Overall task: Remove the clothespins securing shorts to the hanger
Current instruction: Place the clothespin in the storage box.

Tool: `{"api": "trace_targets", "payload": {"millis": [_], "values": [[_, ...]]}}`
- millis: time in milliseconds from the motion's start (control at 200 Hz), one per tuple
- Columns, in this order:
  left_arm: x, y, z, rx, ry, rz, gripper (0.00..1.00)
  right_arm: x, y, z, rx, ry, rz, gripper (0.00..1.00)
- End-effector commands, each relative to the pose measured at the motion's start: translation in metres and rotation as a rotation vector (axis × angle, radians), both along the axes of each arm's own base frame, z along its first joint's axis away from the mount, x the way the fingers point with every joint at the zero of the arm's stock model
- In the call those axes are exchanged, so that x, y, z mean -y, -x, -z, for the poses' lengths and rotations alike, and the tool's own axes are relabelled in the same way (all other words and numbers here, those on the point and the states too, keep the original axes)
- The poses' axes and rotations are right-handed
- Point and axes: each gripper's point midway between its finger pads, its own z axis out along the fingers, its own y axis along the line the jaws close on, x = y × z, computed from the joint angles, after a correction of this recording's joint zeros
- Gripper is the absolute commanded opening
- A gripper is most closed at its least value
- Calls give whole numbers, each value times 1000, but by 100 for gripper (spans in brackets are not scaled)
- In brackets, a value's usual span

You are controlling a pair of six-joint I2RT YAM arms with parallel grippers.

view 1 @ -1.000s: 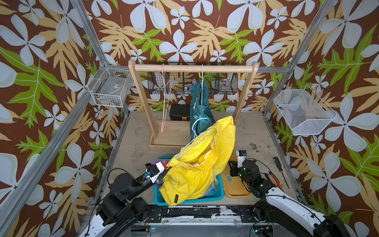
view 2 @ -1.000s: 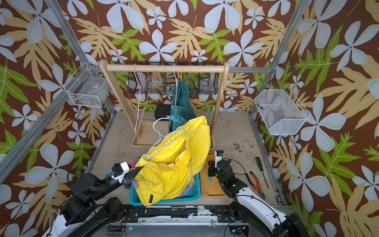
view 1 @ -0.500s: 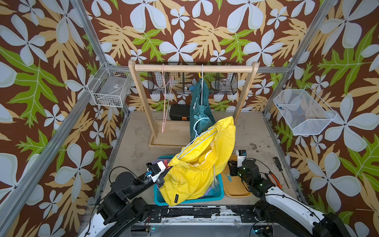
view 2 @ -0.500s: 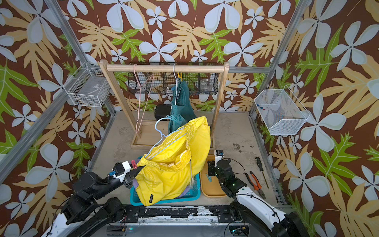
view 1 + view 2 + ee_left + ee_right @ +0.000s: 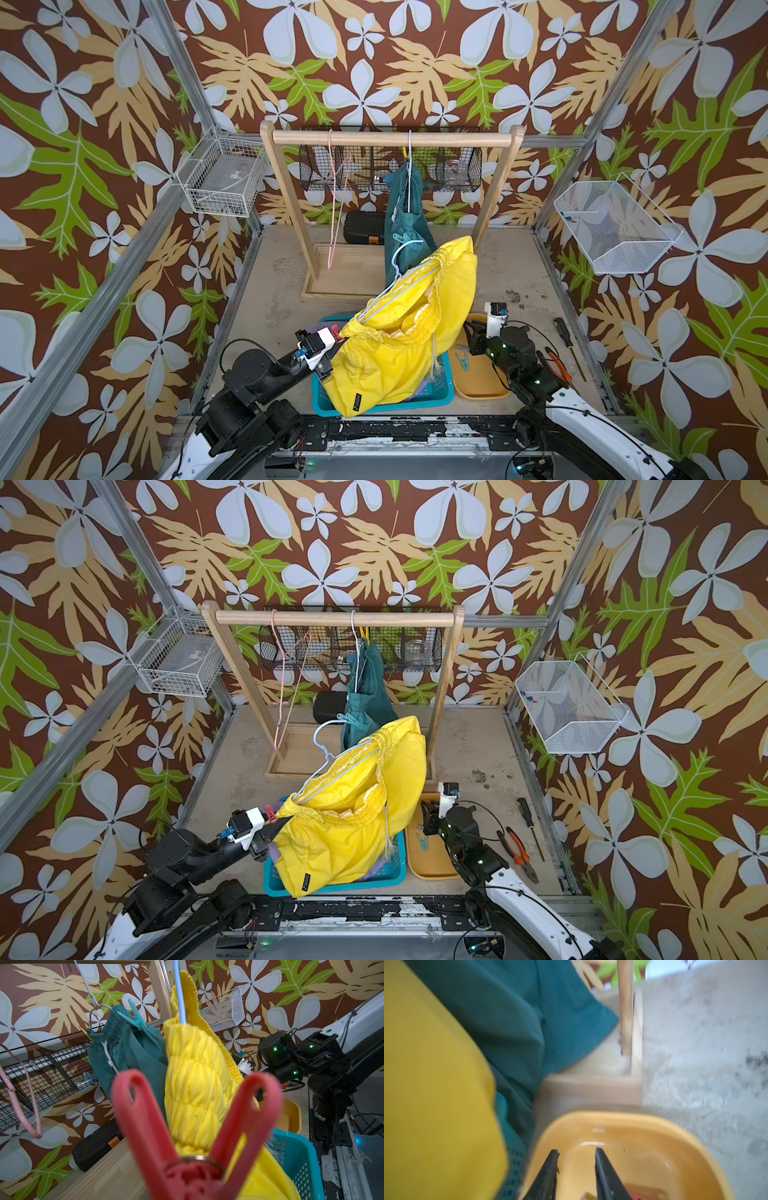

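Up above the front of the worktop (image 5: 282, 291), the left hand (image 5: 266, 817) squeezes a red clothespin (image 5: 194, 1172) on the yellow shorts (image 5: 399, 365); its mouth looks open round the waistband (image 5: 193, 1084), but that view is blurry. The right hand (image 5: 576, 1159), a little open and empty, hovers over the orange tray (image 5: 643, 1147) with more than one clothespin (image 5: 462, 360) in it. The green shorts (image 5: 405, 216) hang on the rack (image 5: 390, 137), pinned by two more clothespins (image 5: 135, 1018), behind the yellow cloth

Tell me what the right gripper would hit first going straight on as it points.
The rack's base or the green shorts: the right gripper points, open and empty, over the orange tray towards them, so it would probably touch one of them first. Blur leaves depth unsure.
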Motion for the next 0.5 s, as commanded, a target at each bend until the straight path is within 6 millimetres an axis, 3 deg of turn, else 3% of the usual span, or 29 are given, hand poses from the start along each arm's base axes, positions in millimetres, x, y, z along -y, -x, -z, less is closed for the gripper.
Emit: {"api": "trace_targets", "payload": {"millis": [0,170,280,495], "values": [[-1,1,-11,32,32,-1,0,3,5,-37,115,-19,-5,33],[2,-1,-7,16,21,7,0,11,25,-111,334,-47,-31,36],[8,-2,0,-12,3,28,0,6,40,-150,445,-57,-96,39],[24,-1,17,-109,-44,104,0,-17,68,-191,609,-116,-282,43]]}}
